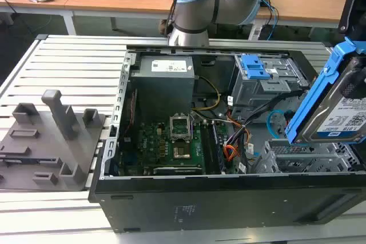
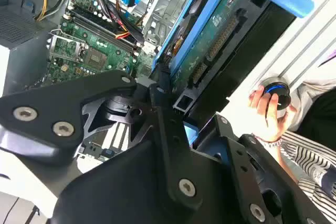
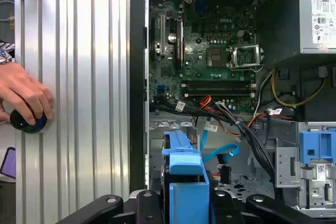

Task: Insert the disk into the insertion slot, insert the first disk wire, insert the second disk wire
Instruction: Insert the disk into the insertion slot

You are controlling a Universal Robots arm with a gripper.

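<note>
Exterior view: flat silver hard drive (image 1: 345, 112) in a bright blue plastic carrier, white-and-blue label outward, print too small to read. Tilted steeply, held over the low grey perforated sheet-metal drive bay (image 1: 303, 155), not yet inside.

Second wrist view: black gripper (image 2: 207, 82) clamped on the carrier's sides, green circuit board showing. Beside the jaws, a hand (image 2: 268, 113) on a black-and-blue knob (image 2: 278, 94).

First wrist view: carrier edge between narrowly parted jaws; looping light-blue flat cable (image 3: 220, 153) just beyond.

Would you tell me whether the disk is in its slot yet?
Out: the disk hangs tilted above the insertion slot.
</note>
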